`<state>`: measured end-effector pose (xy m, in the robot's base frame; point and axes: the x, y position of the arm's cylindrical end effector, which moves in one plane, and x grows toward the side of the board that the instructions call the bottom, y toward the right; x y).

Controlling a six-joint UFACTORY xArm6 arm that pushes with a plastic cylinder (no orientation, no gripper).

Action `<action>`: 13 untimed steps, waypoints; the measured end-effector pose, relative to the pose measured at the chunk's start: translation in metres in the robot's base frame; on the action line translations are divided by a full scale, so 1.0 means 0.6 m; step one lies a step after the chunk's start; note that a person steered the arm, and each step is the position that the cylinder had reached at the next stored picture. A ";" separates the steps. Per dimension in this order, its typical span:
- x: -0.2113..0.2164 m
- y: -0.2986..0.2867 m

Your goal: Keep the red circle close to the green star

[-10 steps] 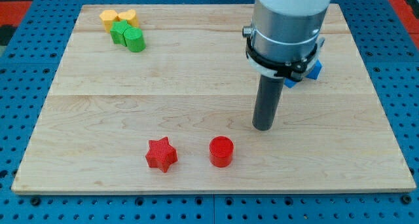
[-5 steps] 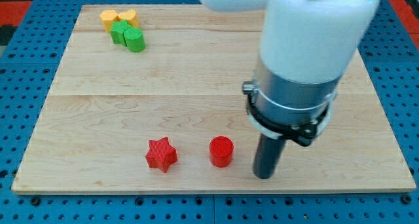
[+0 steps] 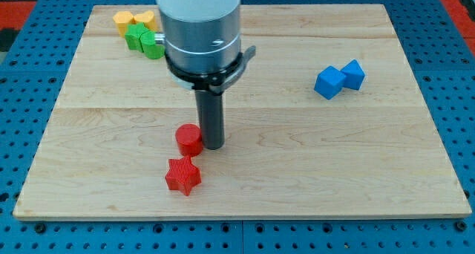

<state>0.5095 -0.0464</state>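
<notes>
I'm working on the wooden counter (image 3: pixel 386 157). My tool is a plain rod with no jaws to spread or pinch, and my tip (image 3: pixel 213 145) sits touching the right side of the red circle (image 3: pixel 188 139). The green star (image 3: pixel 136 37) lies well apart toward the view's top left, so I judge the push must run up and left, with my tip coming round to the circle's lower right.
</notes>
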 end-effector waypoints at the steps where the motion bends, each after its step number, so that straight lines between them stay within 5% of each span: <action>1: 0.005 -0.017; 3: 0.033 -0.006; 5: 0.006 -0.132; 10: -0.292 -0.305; 12: -0.207 -0.262; 13: -0.112 -0.163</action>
